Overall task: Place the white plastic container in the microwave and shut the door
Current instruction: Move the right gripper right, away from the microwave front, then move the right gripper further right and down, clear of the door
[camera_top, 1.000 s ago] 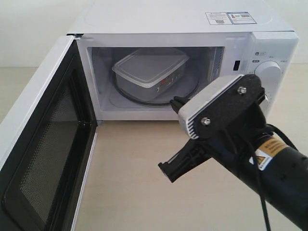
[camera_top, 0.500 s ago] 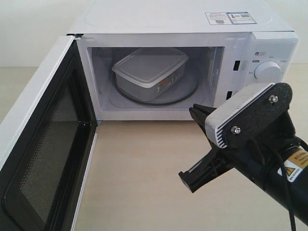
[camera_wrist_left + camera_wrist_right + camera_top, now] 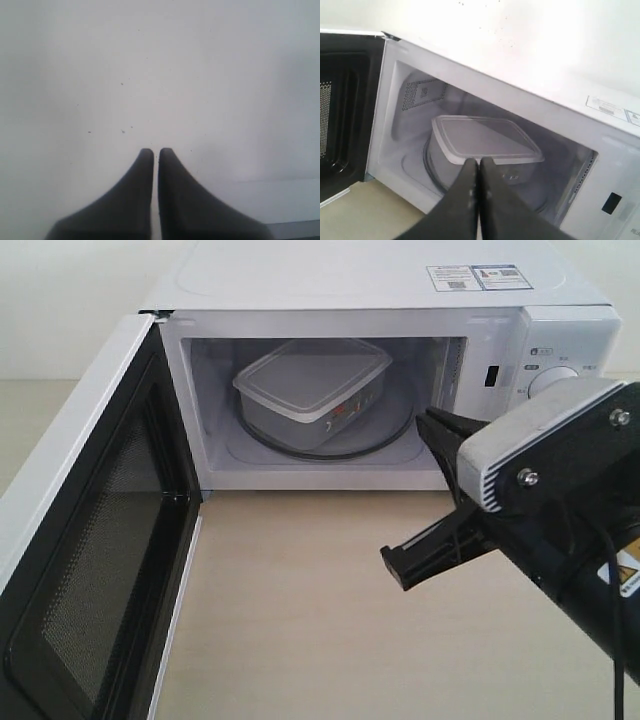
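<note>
The white plastic container [image 3: 310,385] sits with its lid on upon the glass turntable inside the microwave [image 3: 350,280]. The door [image 3: 90,540] is swung wide open to the left, dark window and black inner frame showing. My right gripper [image 3: 428,422] is shut and empty, outside the cavity in front of its right edge, tips pointing toward the opening. In the right wrist view its tips [image 3: 479,161] lie in line with the container [image 3: 485,137], apart from it. My left gripper [image 3: 155,150] is shut, facing a plain white surface, and is out of the exterior view.
The microwave's control panel with a round dial [image 3: 548,380] is partly behind my right arm. The beige tabletop [image 3: 290,620] stretches in front of the oven. The open door's lower edge reaches toward the near left corner.
My right gripper has drawn away to the right, from the front of the cavity toward the control panel, staying shut. The container and the door have not moved.
</note>
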`<action>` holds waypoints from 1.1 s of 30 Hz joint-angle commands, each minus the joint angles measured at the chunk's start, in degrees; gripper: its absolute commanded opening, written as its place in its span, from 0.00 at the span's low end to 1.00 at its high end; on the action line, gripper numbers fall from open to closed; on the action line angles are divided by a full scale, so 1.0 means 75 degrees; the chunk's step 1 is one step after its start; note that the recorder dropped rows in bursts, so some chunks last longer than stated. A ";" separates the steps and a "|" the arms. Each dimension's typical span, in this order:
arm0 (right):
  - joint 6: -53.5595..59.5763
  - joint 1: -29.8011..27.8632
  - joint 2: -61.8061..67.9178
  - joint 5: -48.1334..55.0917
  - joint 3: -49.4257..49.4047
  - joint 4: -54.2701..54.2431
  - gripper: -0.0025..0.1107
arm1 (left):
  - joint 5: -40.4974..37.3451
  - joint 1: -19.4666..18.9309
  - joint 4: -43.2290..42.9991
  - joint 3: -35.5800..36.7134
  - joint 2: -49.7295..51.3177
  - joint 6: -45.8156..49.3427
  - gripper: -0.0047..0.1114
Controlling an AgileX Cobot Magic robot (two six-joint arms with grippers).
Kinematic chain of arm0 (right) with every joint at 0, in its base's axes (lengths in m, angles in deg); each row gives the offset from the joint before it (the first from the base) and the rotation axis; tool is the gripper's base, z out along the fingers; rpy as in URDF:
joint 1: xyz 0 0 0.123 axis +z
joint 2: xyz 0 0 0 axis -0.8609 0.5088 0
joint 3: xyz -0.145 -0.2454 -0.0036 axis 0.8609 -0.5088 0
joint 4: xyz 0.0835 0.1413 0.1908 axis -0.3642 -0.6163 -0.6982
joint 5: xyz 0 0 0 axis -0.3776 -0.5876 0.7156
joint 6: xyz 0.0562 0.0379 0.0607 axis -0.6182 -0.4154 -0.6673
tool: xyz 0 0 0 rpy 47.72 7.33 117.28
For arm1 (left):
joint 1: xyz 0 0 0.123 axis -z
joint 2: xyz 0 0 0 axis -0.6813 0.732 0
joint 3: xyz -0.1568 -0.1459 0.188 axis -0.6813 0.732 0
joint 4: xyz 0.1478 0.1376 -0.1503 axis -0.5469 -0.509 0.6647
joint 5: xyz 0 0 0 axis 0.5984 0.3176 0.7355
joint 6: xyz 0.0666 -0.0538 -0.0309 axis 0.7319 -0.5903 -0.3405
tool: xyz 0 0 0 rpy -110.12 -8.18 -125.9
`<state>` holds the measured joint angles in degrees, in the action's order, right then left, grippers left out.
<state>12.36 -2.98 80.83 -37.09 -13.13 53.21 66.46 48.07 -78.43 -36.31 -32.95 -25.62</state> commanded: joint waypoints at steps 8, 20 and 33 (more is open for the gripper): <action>-0.0847 0.0004 -0.0050 0.0003 -0.0053 -0.0050 0.02 | -0.1630 -0.0023 0.0030 -0.0746 0.0437 -0.0041 0.08; -0.1264 0.0004 -0.0050 0.0117 -0.0053 -0.0050 0.02 | -0.1630 -0.0023 0.0441 -0.0746 0.0437 -0.0242 0.08; -0.1277 0.0004 -0.0050 0.0117 -0.0053 0.0235 0.02 | -0.1659 -0.0023 0.0511 -0.0746 0.0437 -0.0228 0.08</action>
<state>3.00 -2.98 80.83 -36.47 -13.13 53.76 53.20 48.07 -75.45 -41.69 -29.86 -26.96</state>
